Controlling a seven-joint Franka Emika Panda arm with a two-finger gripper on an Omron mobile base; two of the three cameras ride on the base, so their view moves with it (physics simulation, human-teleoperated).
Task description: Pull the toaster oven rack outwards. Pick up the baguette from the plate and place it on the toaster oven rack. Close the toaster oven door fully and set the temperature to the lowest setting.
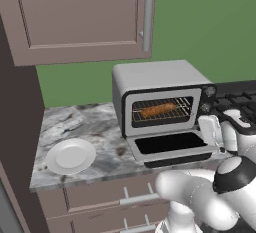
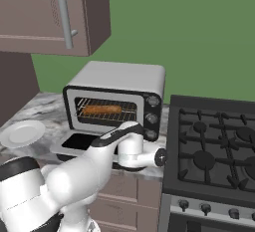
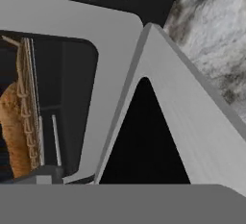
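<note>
The toaster oven stands on the marble table with its door folded down flat. The baguette lies on the rack inside the cavity; in the hand view its left side is cut off by the picture's edge. The white plate sits bare, well to the left of the oven. The claw hangs by the door's right end, just below the knobs. Its fingertips are hard to make out; the jaws are spread wide with nothing between them. The stove stands just beside the oven.
</note>
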